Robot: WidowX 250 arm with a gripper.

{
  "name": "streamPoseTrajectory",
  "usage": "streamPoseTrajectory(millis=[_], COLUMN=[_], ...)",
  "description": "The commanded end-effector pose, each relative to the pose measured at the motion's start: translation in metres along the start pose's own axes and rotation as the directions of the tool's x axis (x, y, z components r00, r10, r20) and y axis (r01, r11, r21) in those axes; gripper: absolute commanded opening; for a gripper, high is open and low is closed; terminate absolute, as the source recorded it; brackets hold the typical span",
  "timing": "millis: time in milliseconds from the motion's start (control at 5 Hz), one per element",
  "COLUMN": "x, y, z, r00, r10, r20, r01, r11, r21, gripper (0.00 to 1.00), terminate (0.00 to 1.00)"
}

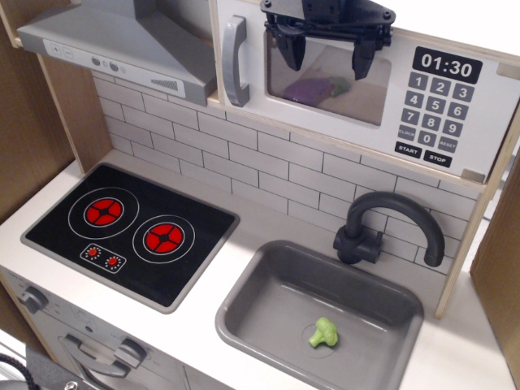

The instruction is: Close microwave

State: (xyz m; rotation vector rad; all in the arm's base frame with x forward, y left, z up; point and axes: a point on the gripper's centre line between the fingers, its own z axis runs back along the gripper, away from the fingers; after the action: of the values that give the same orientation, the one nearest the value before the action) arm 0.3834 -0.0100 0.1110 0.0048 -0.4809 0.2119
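Note:
The toy microwave (357, 89) is mounted at the top right of the play kitchen. Its white door (309, 122) with the grey bar handle (236, 61) lies nearly flat against the cabinet front. Through the window a purple item and a green item (313, 88) show inside. The black display (439, 106) reads 01:30. My gripper (327, 58) is open, its two black fingers spread in front of the window's upper part, close to or touching the door.
A grey slanted range hood (114, 41) sits left of the microwave. Below are a black cooktop (130, 231) with two red burners, a grey sink (317, 313) holding a green broccoli piece (323, 332), and a black faucet (386, 227).

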Motion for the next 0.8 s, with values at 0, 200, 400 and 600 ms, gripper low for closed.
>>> streamPoseTrajectory(millis=[0, 200, 400, 600], x=[-0.003, -0.040, -0.058, -0.058], y=[-0.005, -0.003, 0.000, 0.000], z=[0.029, 0.050, 0.061, 0.061], r00=[1.000, 0.998, 0.993, 0.993], r10=[-0.007, -0.034, -0.021, -0.021], r20=[0.007, -0.053, -0.119, -0.119], r01=[0.007, 0.031, 0.012, 0.012], r11=[0.999, 0.998, 0.997, 0.997], r21=[-0.035, -0.055, -0.076, -0.076], gripper=[1.00, 1.00, 1.00, 1.00], terminate=[0.00, 0.00, 0.00, 0.00])
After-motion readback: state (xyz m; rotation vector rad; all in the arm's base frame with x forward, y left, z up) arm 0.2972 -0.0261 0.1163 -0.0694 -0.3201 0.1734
